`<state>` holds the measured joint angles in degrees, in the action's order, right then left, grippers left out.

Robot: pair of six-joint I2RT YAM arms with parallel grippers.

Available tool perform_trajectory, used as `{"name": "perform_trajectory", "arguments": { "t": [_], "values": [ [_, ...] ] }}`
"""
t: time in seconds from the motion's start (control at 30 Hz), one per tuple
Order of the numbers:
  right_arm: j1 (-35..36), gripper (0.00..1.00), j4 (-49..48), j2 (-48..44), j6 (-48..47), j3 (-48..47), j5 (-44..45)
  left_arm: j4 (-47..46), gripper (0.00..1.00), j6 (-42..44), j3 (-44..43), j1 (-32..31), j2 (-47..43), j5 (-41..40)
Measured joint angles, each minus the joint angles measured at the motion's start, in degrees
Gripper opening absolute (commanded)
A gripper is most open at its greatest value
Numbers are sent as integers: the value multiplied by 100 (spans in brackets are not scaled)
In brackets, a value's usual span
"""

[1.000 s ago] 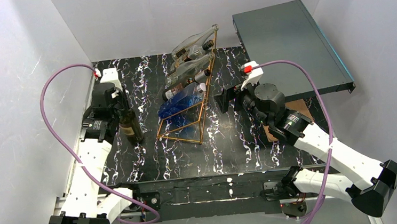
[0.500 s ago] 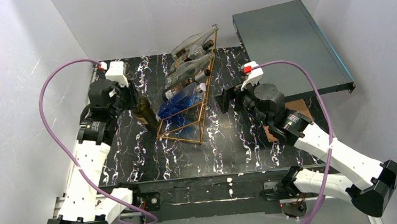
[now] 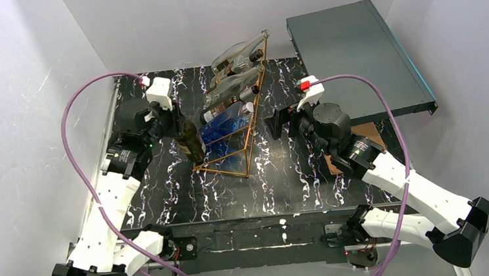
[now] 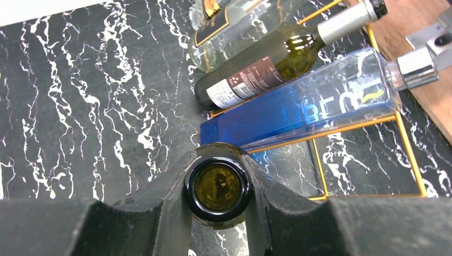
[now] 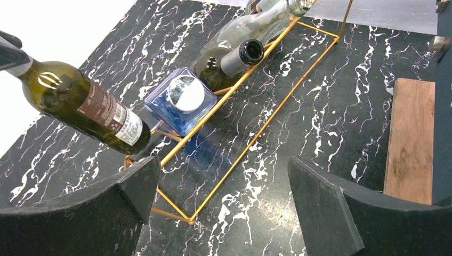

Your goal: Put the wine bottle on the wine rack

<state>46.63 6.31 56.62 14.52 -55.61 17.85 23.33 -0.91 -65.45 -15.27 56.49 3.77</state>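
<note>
My left gripper [image 3: 179,131] is shut on the neck of a dark green wine bottle [image 3: 191,143]. The bottle is tilted, its base at the near left corner of the copper wire wine rack [image 3: 250,137]. In the left wrist view the bottle's mouth [image 4: 217,185] sits between my fingers. In the right wrist view the bottle [image 5: 80,106] leans in from the left over the rack [image 5: 266,120]. The rack holds a blue square bottle [image 3: 227,123], a dark labelled bottle [image 4: 266,72] and clear bottles [image 3: 238,53]. My right gripper [image 5: 224,202] is open and empty, right of the rack.
A dark flat box [image 3: 354,57] leans at the back right. A wooden block [image 5: 409,138] lies on the black marbled table [image 3: 167,190] right of the rack. White walls enclose the sides and back.
My left arm has carried the wine bottle right, from the left side of the table to the rack's near left corner, tilting it over. The right arm has not moved.
</note>
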Motion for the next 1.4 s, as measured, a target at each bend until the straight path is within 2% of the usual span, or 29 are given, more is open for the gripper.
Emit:
{"name": "perform_trajectory", "arguments": {
  "t": [0.17,0.37,0.57,0.93,1.27,1.4],
  "values": [
    [0,98,-4,0,26,9,-4,-59,0,376,114,-540,98,-208],
    [0,98,-4,0,33,35,-37,-103,0,957,149,-1449,466,-848],
    [0,98,-2,0,31,35,-42,-267,0,1231,149,-1893,669,-1174],
    [0,98,17,0,28,109,-42,-459,0,1665,50,-2334,1137,-1167],
    [0,98,22,-4,26,151,-39,-518,0,1908,90,-2354,1207,-645],
    [-2,99,63,-2,31,219,-42,-669,5,1882,61,-2330,1351,-468]
  ]
}}
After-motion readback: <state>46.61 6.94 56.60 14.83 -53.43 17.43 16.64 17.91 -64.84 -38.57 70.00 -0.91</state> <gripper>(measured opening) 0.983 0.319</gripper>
